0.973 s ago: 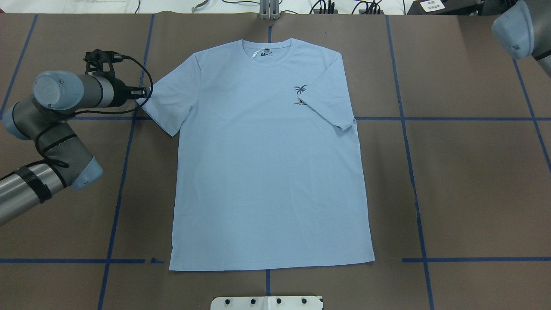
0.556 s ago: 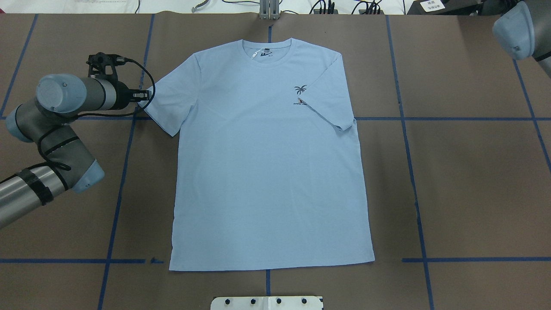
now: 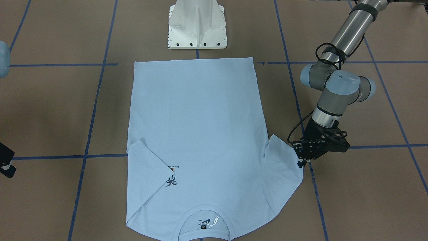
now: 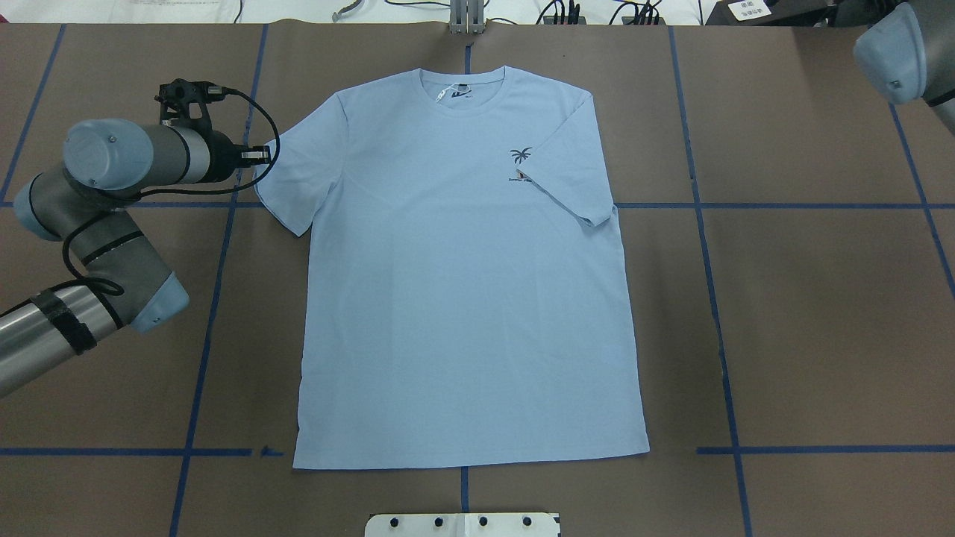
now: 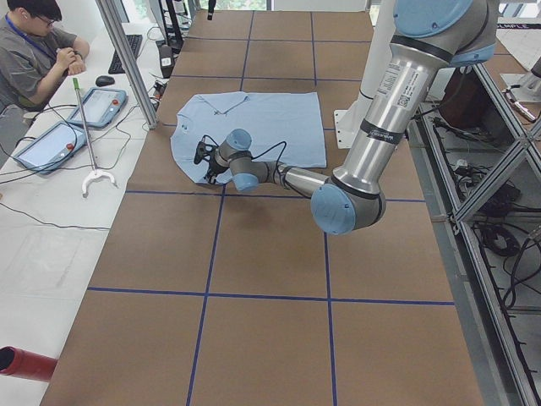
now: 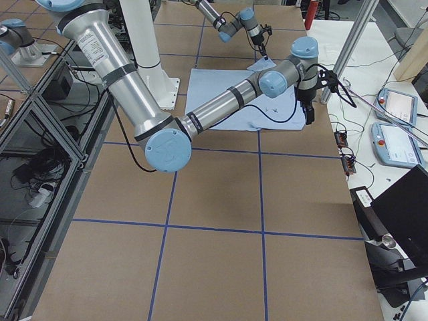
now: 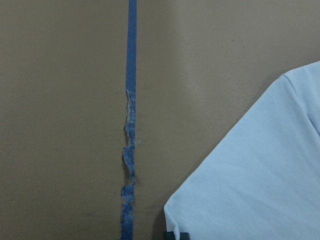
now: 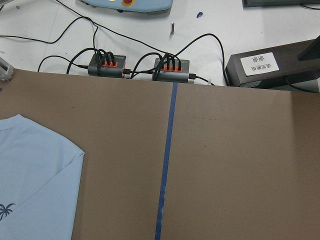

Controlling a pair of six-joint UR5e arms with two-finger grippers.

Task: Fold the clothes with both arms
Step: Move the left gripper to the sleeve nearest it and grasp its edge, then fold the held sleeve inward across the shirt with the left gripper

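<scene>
Now left gripper [image 4: 261,154] has crept closer than a second ago. Tip right at edge of spread sleeve [image 4: 298,175], on left side of white base [image 4: 462,524]. Pincer is nearly shut. Sleeve tip lifted a little.

T-shirt [image 4: 462,298] flat on table [image 4: 821,335], hem next to base, neck far from it. Other sleeve [image 4: 574,179] already folded in.

Right gripper [image 6: 308,117] well apart from base, past neck end. Cannot tell if open.

Likely next job: fold sleeve in.

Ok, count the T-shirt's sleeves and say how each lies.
2. The spread sleeve lies flat but for its tip, lifted a little by the left gripper; the folded sleeve is tucked inward over the chest.
</scene>
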